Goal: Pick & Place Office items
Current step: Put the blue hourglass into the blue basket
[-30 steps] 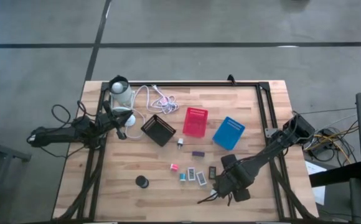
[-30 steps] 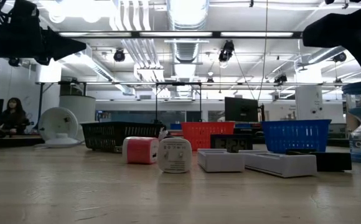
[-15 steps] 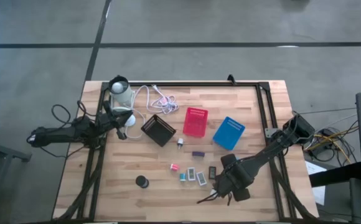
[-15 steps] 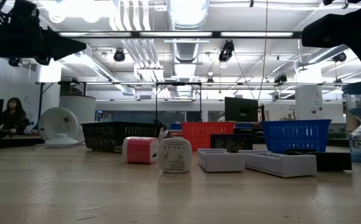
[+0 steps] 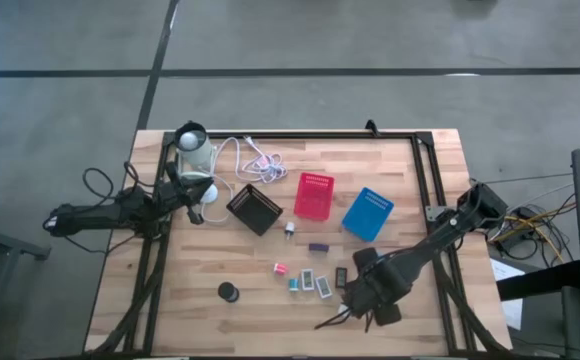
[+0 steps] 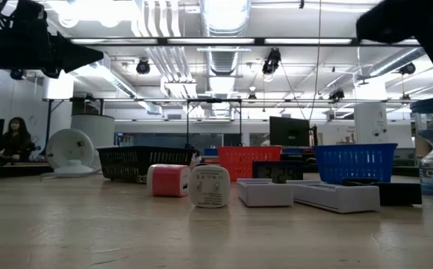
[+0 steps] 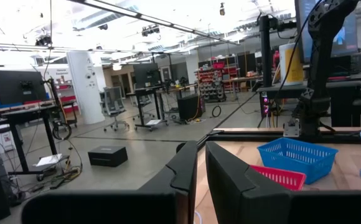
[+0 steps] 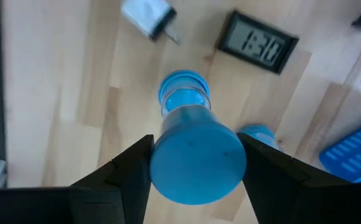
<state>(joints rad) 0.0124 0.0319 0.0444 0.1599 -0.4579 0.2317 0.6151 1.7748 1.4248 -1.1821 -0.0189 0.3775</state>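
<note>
**Right gripper clamped on blue hourglass piece, left arm parked**

Right gripper (image 8: 196, 163) sits over the near right part of the wooden bench (image 5: 170, 310), fingers closed on a pale-blue round-capped hourglass-like piece (image 8: 196, 158); glass waist and lower cap visible past the top cap. A second pale-blue round piece (image 8: 258, 134) lies on the bench just beside the held one. Beyond the gripper: a black rectangular digital clock (image 8: 257, 42) reading 1:30, and a small white plug block (image 8: 148, 14) near it.

High view: right gripper (image 5: 368, 292) just right of the row of small items: pink block (image 5: 280, 268), teal block (image 5: 293, 284), two white-framed blocks (image 5: 316, 282), black block (image 5: 341, 276). Purple block (image 5: 318, 246) farther back, black disc (image 5: 229, 291) well apart to the left.

Behind the gripper stand the blue mesh bin (image 5: 368, 213), red mesh bin (image 5: 313, 195) and black mesh bin (image 5: 255, 208).

Left gripper (image 7: 199, 168) hangs at the left bench edge beside the white lamp (image 5: 196, 150), fingers nearly together with a narrow slit, holding nothing
</note>
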